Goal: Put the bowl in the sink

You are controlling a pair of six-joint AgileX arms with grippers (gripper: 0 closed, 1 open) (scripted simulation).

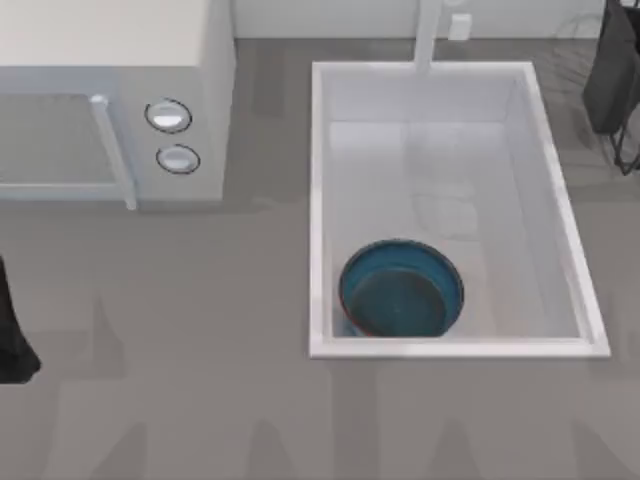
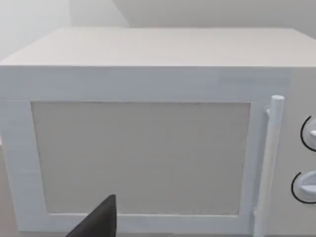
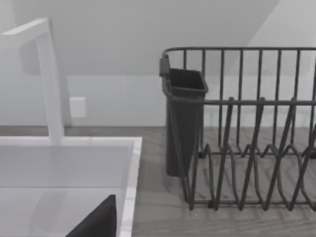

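Top view shows us the bowl (image 1: 401, 289) sitting upright inside the sink (image 1: 318, 200), at the basin's near end, close to the front rim and toward its left wall. Our left claw (image 2: 96, 222) faces the microwave (image 2: 148, 89) door; our right claw (image 3: 98, 222) hangs to the right of the sink, facing the dish rack (image 3: 247, 128). Whether either claw is spread or pressed together, we cannot tell.

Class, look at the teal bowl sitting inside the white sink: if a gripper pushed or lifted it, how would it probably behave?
The bowl looks rigid, so it should keep its shape under a grip. It sits upright and looks wide and low, so a push would probably slide it over the floor of the sink rather than tip it. Its thin rim offers a hold, though its smooth look suggests possible slipping.
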